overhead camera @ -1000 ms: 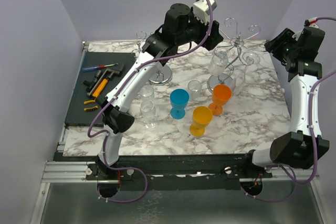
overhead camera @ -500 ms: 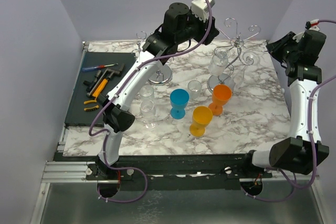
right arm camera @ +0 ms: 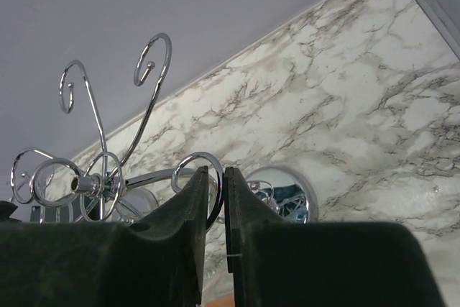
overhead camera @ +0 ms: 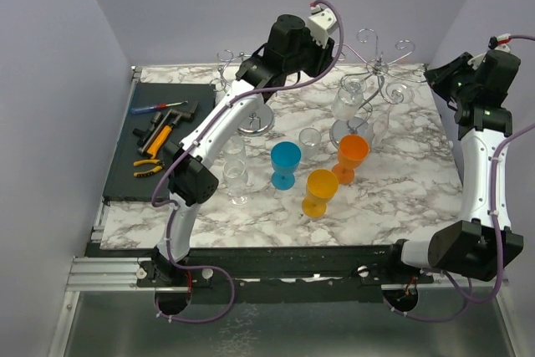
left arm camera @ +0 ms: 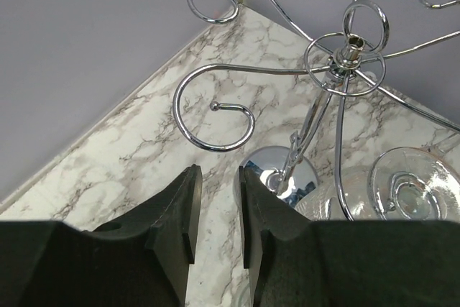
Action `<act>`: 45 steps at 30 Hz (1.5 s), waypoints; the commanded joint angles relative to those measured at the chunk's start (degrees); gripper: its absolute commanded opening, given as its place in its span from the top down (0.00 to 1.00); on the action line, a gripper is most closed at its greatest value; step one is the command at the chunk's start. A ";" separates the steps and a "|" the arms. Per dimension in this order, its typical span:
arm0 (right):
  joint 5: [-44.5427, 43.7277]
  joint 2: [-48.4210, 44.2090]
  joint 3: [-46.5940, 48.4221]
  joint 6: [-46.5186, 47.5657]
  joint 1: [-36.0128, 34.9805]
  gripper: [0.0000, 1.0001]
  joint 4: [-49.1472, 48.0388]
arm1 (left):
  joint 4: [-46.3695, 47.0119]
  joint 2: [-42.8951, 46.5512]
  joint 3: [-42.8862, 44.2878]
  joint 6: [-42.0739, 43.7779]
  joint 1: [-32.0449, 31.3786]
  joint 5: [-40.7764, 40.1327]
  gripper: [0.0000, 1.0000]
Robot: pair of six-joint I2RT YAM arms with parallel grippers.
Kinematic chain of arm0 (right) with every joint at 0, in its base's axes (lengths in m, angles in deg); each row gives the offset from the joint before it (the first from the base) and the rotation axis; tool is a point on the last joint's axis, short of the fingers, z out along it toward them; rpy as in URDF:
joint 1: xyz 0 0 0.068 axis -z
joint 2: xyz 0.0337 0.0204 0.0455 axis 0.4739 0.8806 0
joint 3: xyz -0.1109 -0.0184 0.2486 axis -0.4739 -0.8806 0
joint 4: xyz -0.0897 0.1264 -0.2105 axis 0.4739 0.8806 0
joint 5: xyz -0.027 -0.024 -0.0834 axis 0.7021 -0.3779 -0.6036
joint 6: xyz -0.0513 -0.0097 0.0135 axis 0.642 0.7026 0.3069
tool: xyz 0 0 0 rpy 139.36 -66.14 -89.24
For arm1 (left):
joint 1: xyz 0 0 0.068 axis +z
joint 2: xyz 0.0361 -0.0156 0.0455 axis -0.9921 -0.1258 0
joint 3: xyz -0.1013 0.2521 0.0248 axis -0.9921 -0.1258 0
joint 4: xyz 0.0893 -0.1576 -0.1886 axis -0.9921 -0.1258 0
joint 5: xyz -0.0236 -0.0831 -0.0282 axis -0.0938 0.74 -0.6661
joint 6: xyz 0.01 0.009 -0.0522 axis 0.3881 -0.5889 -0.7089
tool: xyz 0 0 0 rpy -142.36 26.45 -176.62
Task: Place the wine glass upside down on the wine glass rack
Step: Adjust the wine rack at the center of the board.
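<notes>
The chrome wine glass rack [overhead camera: 380, 64] stands at the back right on its round base [overhead camera: 349, 131]. Two clear wine glasses [overhead camera: 349, 98] [overhead camera: 399, 94] hang from it upside down. More clear glasses [overhead camera: 311, 140] [overhead camera: 236, 177] stand upright on the marble. My left gripper [overhead camera: 328, 38] hovers high, left of the rack. In the left wrist view it [left arm camera: 218, 174] is open by a modest gap and empty, near a free hook [left arm camera: 215, 116]. My right gripper [overhead camera: 440, 73] hangs right of the rack. Its jaws [right arm camera: 215, 172] leave only a narrow slit and hold a hook of the rack.
A second chrome stand [overhead camera: 255, 119] is at the back left. Blue [overhead camera: 285, 163], yellow [overhead camera: 321, 190] and orange [overhead camera: 352, 156] goblets stand mid-table. A dark mat [overhead camera: 159, 123] with hand tools lies at the left. Walls close in behind and on both sides.
Both grippers have narrowed their jaws. The left wrist has moved down and slightly left. The right arm has barely moved.
</notes>
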State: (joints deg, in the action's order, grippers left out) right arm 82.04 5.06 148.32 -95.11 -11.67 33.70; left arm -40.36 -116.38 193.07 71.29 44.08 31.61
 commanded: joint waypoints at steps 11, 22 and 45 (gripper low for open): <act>5.48 -2.61 -3.31 -2.38 0.26 0.88 -0.43 | -0.20 -9.71 12.28 2.06 1.12 -0.12 0.67; 7.83 -5.55 -6.48 -3.52 0.26 0.89 0.08 | 5.45 -11.37 13.08 3.73 1.30 -2.07 0.68; 2.17 -6.02 0.19 -0.97 0.31 0.44 4.65 | 8.54 -0.44 1.05 13.32 2.14 -3.74 0.49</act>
State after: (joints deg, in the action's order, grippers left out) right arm 85.69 -1.89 144.29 -98.02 -11.10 35.73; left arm -33.15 -126.26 200.26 80.20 46.00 29.08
